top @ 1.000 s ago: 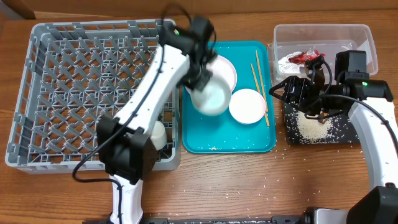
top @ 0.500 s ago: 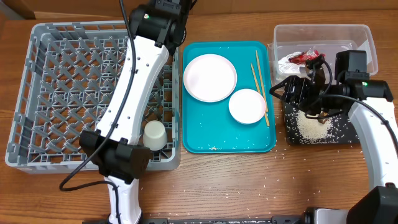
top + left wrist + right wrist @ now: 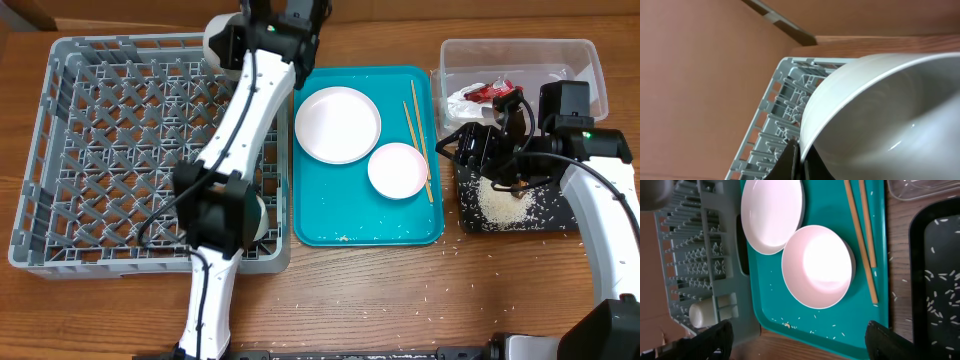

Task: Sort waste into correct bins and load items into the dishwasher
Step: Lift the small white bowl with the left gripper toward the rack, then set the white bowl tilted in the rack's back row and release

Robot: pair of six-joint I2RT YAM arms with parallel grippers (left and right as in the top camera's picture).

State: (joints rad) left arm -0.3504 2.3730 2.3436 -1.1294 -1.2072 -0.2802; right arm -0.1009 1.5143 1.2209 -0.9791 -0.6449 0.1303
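My left gripper (image 3: 245,30) is shut on the rim of a white bowl (image 3: 880,120) and holds it tilted over the far edge of the grey dish rack (image 3: 100,150); the jaws (image 3: 799,155) pinch the rim. A white cup (image 3: 252,215) stands in the rack, partly behind the arm. A white plate (image 3: 338,124), a second white bowl (image 3: 397,170) and chopsticks (image 3: 417,140) lie on the teal tray (image 3: 320,225). My right gripper (image 3: 490,150) is open and empty over the black tray (image 3: 470,215), which holds rice (image 3: 505,205). In the right wrist view its fingers (image 3: 800,345) are spread wide.
The clear tub (image 3: 580,55) at the back right holds the red-and-white wrapper (image 3: 487,92) and white paper (image 3: 462,100). Loose rice grains lie on the teal tray's front and the table near the black tray. A small tan crumb (image 3: 786,325) sits on the teal tray.
My left arm carried the bowl off the teal tray, leftward and back, to the rack's far edge. The plate is now uncovered. The right arm has not moved.
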